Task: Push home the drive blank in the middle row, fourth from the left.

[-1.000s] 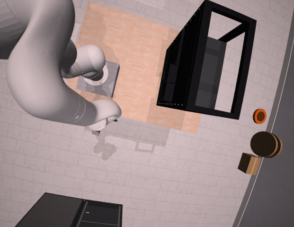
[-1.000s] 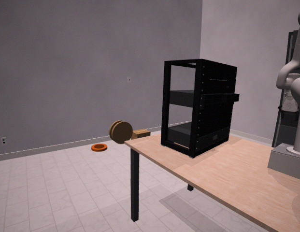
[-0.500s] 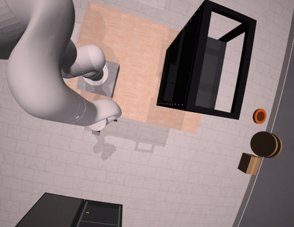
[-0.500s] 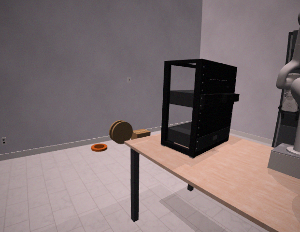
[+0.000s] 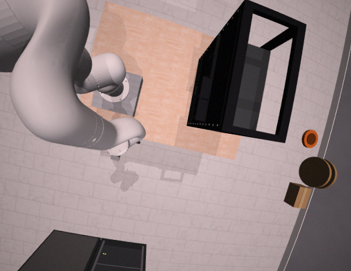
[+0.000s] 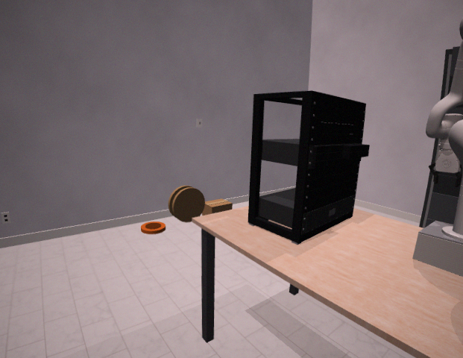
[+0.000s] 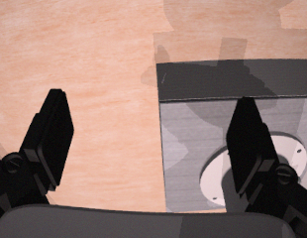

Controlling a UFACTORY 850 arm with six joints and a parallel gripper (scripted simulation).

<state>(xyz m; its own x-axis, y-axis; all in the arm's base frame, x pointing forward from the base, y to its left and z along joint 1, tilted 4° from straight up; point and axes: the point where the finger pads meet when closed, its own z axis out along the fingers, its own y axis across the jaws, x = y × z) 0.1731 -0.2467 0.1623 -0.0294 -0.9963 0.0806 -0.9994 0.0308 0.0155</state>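
Observation:
A black open-frame rack [image 5: 245,73] stands on the wooden table [image 5: 157,78]; it also shows in the side view [image 6: 306,163]. Its dark front faces the arm, and the chassis front [image 6: 333,169] is too dark to tell single blanks apart. One dark part [image 6: 360,149] sticks out from the front near mid height. My gripper [image 7: 151,112] is open and empty, pointing down over the table and the arm's grey base block [image 7: 233,139], far from the rack. In the overhead view the gripper is mostly hidden under the arm's wrist [image 5: 122,145].
The arm's big links [image 5: 52,73] fill the upper left of the overhead view. On the floor beyond the table lie an orange ring [image 5: 310,138], a brown disc [image 5: 317,171] and a cardboard box [image 5: 297,195]. A dark cabinet [image 5: 82,252] stands on the floor.

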